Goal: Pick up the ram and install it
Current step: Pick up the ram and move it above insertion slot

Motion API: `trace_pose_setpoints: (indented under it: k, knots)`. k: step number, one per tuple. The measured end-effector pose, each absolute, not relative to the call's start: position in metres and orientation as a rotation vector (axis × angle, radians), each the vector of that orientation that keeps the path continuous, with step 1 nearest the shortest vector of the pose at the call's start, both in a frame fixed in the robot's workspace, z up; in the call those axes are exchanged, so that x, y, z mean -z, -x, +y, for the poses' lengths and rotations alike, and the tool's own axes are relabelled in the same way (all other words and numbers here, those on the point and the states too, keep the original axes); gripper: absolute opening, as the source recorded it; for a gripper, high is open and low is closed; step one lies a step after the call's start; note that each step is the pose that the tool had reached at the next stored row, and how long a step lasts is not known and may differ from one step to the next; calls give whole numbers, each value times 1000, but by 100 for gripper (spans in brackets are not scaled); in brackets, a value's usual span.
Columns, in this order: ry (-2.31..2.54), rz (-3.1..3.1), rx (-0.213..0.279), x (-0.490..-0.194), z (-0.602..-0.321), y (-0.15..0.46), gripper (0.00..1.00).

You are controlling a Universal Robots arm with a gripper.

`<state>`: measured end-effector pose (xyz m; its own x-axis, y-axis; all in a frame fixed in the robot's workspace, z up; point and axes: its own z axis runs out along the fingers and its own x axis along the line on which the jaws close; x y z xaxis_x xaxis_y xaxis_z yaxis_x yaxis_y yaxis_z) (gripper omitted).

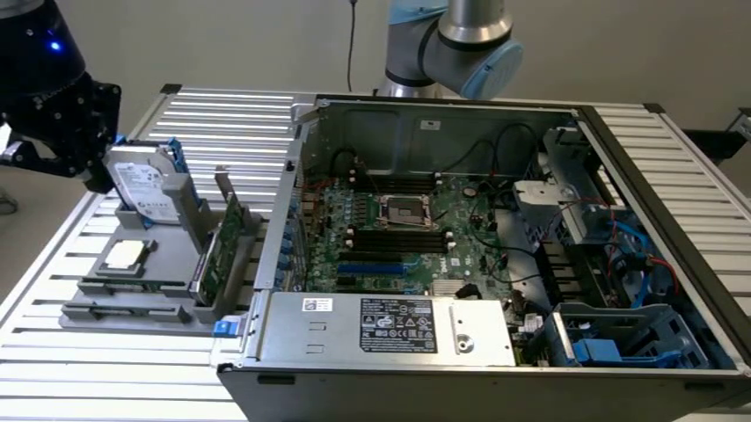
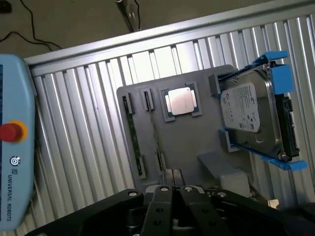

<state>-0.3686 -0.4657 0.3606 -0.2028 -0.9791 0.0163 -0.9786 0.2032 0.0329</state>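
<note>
Ram (image 2: 132, 132): thin green stick standing on edge in the outermost slot of the grey holder (image 2: 189, 145), on the far side of the CPU (image 2: 180, 102) from the hard drive (image 2: 252, 118). Not yet picked.

Gripper (image 2: 173, 189) is closed with the fingers together and nothing between them. It hangs above the holder and touches nothing. In the exterior view it sits at the holder's 11 o'clock, near the hard drive.

Handling, my guess: light and stiff but fragile, with bare chips and edge contacts, and it will not take bending or twisting. It is thin, so there is little to bite on. Best hold looks like a pinch across the two flat faces at the middle of the exposed long edge, keeping it upright. The end brackets of the slot block the short ends.

View differences:
- Wrist view gives the stick edge-on from above and the CPU square-on. It also has a teach pendant (image 2: 15, 147) lying on the table beside the holder.
- Exterior view gives the open case (image 1: 411, 132) at the holder's 3 o'clock, with the motherboard's black slots (image 1: 397, 237) inside. A taller green card (image 1: 217, 251) stands on the holder, at the side toward the case.
- In the exterior view the stick is too thin to pick out for sure along the holder's 6 o'clock edge.
</note>
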Motion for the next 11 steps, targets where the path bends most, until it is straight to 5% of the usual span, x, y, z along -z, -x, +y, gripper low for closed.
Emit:
trace_pose_setpoints:
  k: [11]
  knots:
    - [-2194,-2204,15,-360,-466,369,11]
